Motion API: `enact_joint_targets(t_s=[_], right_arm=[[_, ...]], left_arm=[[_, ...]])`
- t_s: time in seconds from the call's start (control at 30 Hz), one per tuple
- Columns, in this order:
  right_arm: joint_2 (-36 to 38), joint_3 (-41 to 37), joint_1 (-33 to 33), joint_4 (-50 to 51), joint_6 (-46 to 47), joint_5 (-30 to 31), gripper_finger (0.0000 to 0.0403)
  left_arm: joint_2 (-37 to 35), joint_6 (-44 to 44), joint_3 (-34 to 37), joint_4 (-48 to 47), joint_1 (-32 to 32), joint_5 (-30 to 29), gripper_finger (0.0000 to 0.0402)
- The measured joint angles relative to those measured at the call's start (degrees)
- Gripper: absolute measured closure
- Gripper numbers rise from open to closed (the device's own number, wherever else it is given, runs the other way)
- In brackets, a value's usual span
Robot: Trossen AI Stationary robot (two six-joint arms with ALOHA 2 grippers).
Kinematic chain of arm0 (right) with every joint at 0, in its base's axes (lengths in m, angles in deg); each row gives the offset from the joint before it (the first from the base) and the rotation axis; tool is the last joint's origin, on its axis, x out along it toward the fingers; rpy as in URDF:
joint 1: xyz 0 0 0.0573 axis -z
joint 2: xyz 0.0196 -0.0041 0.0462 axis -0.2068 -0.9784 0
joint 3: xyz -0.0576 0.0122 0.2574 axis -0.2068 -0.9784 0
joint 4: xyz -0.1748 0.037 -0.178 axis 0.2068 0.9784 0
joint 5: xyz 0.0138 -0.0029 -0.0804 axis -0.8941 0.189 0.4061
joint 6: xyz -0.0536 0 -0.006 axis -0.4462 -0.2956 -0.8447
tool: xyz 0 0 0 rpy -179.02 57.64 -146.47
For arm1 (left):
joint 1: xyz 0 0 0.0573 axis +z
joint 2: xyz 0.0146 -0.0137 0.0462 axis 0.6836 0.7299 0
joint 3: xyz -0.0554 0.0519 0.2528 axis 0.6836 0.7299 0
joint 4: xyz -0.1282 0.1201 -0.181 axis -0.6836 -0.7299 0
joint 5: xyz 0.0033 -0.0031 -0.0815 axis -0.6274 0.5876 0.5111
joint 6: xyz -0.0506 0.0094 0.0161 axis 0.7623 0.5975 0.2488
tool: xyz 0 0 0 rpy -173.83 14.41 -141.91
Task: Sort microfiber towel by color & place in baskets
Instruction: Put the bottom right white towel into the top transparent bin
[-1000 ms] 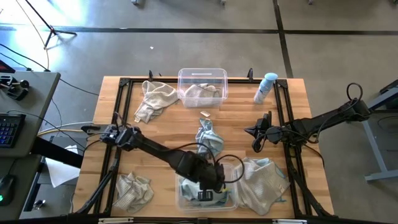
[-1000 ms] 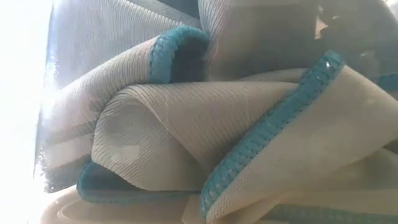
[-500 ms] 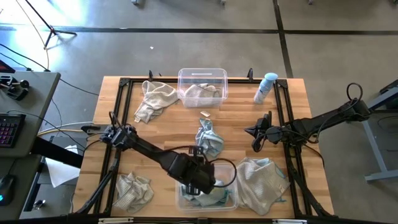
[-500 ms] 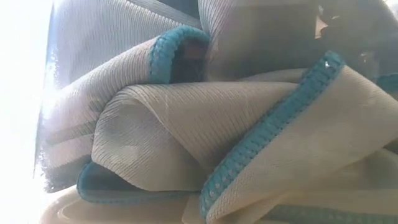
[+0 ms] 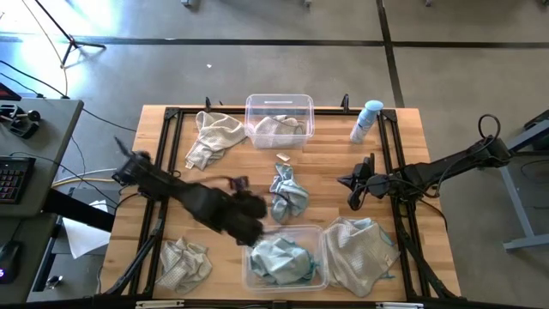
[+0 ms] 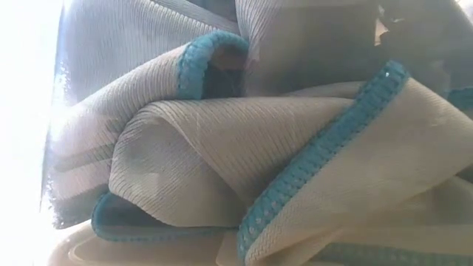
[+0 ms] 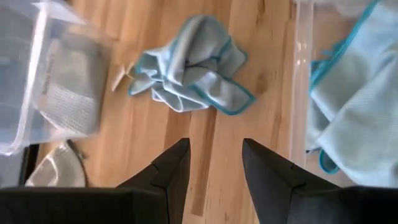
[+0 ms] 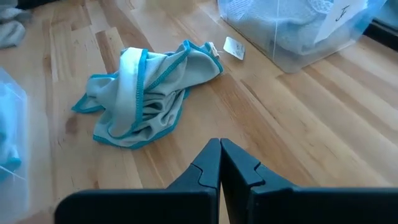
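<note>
My left gripper (image 5: 249, 223) (image 7: 216, 146) hovers open and empty over bare wood, just left of the near clear basket (image 5: 319, 276), where a teal-blue towel (image 5: 281, 259) (image 7: 351, 93) lies. Ahead of it, a crumpled teal towel (image 5: 288, 190) (image 7: 189, 68) (image 8: 146, 93) lies mid-table. The far basket (image 5: 279, 101) holds a beige towel (image 5: 279, 129). More towels lie on the table at the far left (image 5: 213, 137), near left (image 5: 184, 262) and near right (image 5: 360, 247). My right gripper (image 5: 353, 196) (image 8: 219, 144) waits shut at the right.
A blue-capped spray bottle (image 5: 367, 120) stands at the far right. A black metal frame (image 5: 167, 129) runs around the table top. A small paper tag (image 5: 283, 157) lies near the far basket. A teal-edged towel (image 6: 222, 148) fills the low view.
My left gripper has risen out of the near basket and swung toward the table's left and far side, tipping less steeply downward. Its fingers stay open. The teal towel stays behind in the near basket.
</note>
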Motion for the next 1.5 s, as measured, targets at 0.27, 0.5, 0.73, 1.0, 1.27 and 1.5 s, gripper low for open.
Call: enact_joint_targets(t_s=[0.27,0.5,0.73,1.0,1.27,1.5], right_arm=[[0.00,3.89,-1.82,2.92,-0.14,-7.10,0.0403],[-3.70,17.09,-5.28,17.71,2.17,-6.90,0.0403],[-16.03,33.63,-11.13,39.37,10.01,-10.11,0.0403],[-30.49,43.90,-18.64,49.24,16.87,-16.92,0.0402],[-38.52,44.00,-23.43,51.54,20.27,-22.99,0.0402],[-43.25,43.95,-25.07,50.53,19.29,-25.26,0.0395]], left_arm=[[-24.00,0.79,28.72,19.67,0.46,0.10,0.0268],[-40.85,2.87,50.75,33.44,0.59,-0.05,0.0268],[-51.54,9.45,65.99,42.25,0.59,-0.08,0.0268],[-53.75,13.09,73.42,48.22,0.59,0.09,0.0268],[-53.27,13.25,74.18,50.58,0.59,0.12,0.0268],[-53.27,13.31,74.18,50.58,0.59,0.14,0.0268]])
